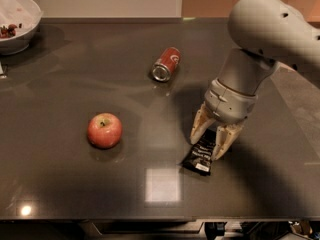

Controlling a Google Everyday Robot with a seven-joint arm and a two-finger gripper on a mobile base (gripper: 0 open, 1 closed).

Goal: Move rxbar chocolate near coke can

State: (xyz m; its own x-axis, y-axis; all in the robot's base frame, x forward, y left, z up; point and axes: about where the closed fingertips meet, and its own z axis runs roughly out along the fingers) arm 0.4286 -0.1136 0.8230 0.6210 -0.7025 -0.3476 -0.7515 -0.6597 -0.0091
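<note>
The rxbar chocolate (199,156), a flat black wrapper with a white label, lies on the dark table (100,74) at the front right. My gripper (206,146) points down over the bar's far end, with one finger on each side, closed in against it. The bar's lower end still rests on the table. The coke can (166,64), red with a silver end, lies on its side further back and to the left of the gripper, well apart from the bar.
A red apple (104,130) sits at the front left of the table. A white bowl (17,21) with some food stands at the back left corner. My large grey arm fills the upper right.
</note>
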